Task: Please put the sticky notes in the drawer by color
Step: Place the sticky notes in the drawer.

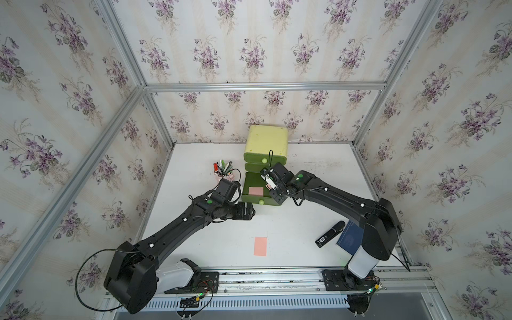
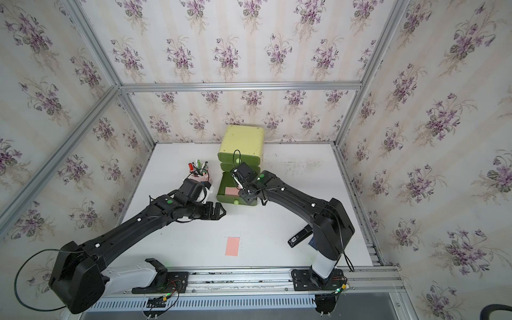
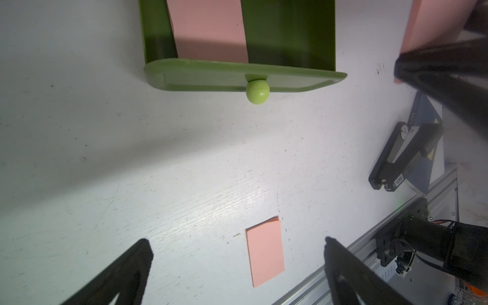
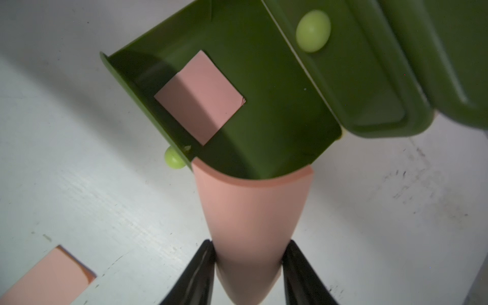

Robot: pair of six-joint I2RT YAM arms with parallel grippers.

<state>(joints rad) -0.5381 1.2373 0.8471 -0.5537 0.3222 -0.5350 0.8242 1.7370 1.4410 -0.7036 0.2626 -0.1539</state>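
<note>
The white table [image 1: 304, 221] carries everything. The yellow-green chest [image 1: 267, 138] stands against the back wall, beyond both grippers. Its bottom drawer [image 4: 264, 105] is pulled fully out, directly under the right gripper [image 4: 249, 243] and just beyond the left gripper [image 3: 236, 240].

The dark blue book [image 1: 350, 238] lies much nearer the robot than the right gripper, beside that arm's base, with a black stapler-like device [image 1: 331, 234] lying just beside it. The pink pen cup [image 1: 225, 173] stands just behind the left gripper's wrist.

The right gripper's fingers are pressed against the two sides of the held pink note [image 4: 250, 211]. The note is bowed into a trough between them, and its free edge is over the open drawer's near corner. A second pink note [image 4: 200, 97] lies flat on the drawer floor, beneath and ahead of that gripper.

The left gripper's fingers are spread wide and grasp nothing. The loose pink note [image 3: 265, 253] lies flat on the table near that gripper, on the side toward the robot's base rail.

The bottom drawer's knob [image 3: 257, 92] faces the left gripper with a clear gap between them. The middle drawer's knob [image 4: 313, 31] shows beyond the right gripper.
</note>
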